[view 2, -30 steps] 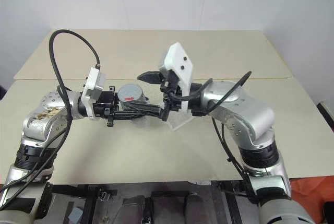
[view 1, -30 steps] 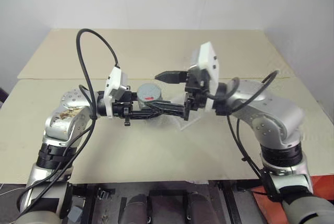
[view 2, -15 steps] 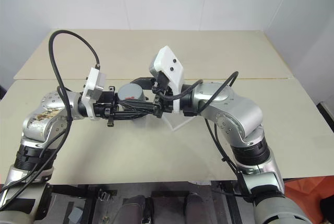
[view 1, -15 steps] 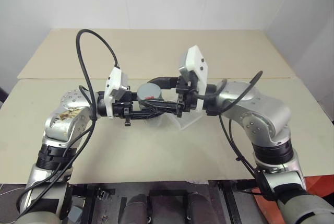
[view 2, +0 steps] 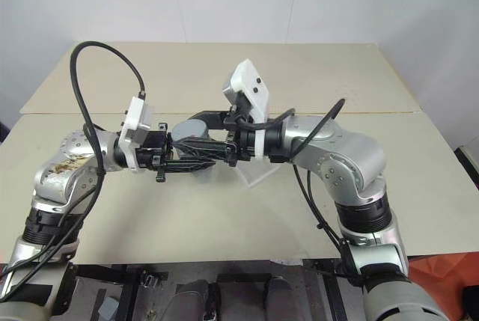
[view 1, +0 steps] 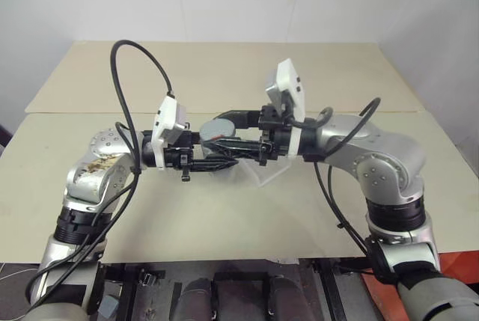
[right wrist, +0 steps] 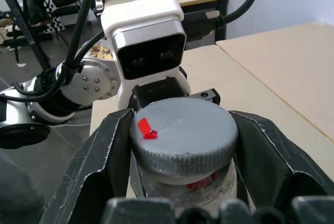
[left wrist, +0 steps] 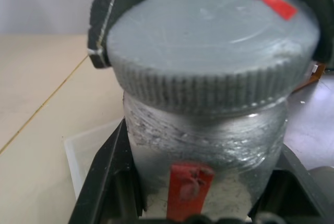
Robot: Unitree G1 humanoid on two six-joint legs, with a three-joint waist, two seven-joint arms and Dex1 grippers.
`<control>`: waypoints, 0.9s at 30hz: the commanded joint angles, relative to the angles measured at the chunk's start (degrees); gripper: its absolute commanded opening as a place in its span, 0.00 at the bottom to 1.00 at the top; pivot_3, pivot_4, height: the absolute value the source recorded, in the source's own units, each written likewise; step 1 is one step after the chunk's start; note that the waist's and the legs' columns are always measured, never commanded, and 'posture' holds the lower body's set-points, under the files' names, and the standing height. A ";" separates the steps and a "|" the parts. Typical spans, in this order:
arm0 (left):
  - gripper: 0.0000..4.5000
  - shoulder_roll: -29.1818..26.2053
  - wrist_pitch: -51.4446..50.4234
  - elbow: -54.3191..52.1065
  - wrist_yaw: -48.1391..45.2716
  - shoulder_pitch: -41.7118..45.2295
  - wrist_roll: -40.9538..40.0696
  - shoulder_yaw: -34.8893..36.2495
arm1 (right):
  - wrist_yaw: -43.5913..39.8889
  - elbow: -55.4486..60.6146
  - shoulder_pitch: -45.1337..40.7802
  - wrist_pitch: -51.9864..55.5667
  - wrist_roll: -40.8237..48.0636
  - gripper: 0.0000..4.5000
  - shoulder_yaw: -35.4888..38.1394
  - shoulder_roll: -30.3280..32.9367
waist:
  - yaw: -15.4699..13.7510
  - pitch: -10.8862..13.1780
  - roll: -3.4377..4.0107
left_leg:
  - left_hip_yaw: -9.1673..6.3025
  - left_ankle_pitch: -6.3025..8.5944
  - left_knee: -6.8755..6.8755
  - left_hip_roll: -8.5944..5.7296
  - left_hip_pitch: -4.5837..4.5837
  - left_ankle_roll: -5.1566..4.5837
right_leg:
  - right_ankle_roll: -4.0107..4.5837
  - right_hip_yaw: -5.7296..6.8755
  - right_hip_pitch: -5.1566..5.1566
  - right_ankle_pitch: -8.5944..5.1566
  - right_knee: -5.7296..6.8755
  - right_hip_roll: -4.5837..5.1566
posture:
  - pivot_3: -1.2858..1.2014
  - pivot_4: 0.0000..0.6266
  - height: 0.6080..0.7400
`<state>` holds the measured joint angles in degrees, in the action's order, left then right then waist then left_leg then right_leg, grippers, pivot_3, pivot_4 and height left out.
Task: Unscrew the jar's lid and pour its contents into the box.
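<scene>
The small, stiff jar [left wrist: 206, 145] looks light; left fingers [left wrist: 112, 177] clamp its body, right fingers [right wrist: 99, 151] grip the ribbed lid [right wrist: 182, 132].

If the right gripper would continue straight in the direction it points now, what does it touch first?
The lid, which already sits between the jaws of the right gripper. Past it, in line, comes the white camera block on the left wrist; how far behind the jar it stands is hard to judge.
</scene>
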<state>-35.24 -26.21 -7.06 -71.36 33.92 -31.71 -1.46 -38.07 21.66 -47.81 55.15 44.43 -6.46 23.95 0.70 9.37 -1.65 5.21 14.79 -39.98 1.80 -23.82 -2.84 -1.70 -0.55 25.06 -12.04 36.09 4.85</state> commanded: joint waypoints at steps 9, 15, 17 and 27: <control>0.43 -0.67 0.20 -0.48 -0.15 -0.38 -1.52 0.69 | 5.34 0.43 1.03 -3.07 0.60 0.62 12.94 5.84 | 0.01 0.00 0.00 | -0.01 0.00 0.00 0.00 0.00 0.00 | 0.00 -0.01 0.00 0.00 -0.01 0.00 | 0.52 0.24 1.00; 0.43 -0.65 0.18 -0.58 -0.65 0.06 -2.15 0.22 | 6.59 1.46 1.41 -3.27 1.80 0.62 9.97 3.39 | 0.04 0.00 0.00 | 0.00 0.00 0.00 0.01 0.00 0.00 | 0.00 -0.01 0.00 0.00 0.01 0.00 | 0.52 0.24 1.00; 0.43 -0.70 0.08 -0.80 -0.95 -0.08 -2.51 0.19 | 7.17 1.29 1.61 -3.76 1.23 0.62 8.48 1.79 | 0.03 0.00 0.00 | 0.01 0.00 0.00 0.00 0.00 0.00 | 0.00 -0.02 0.00 0.00 -0.01 0.01 | 0.52 0.24 1.00; 0.43 -0.47 0.15 -1.30 4.27 -1.13 -1.59 2.27 | 6.70 -1.39 1.95 -8.40 -4.85 0.62 7.41 0.39 | -0.19 0.00 0.00 | 0.01 0.00 0.01 0.02 0.00 0.00 | 0.00 -0.04 0.02 0.00 -0.01 -0.02 | 0.52 0.24 1.00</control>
<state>-35.86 -26.50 -7.15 -69.44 32.28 -33.45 -1.08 -31.13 19.59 -45.81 49.83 41.16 -1.61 22.74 0.50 9.37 -1.65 5.21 14.79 -39.98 1.81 -23.83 -2.84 -1.70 -0.58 25.08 -12.03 36.07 4.84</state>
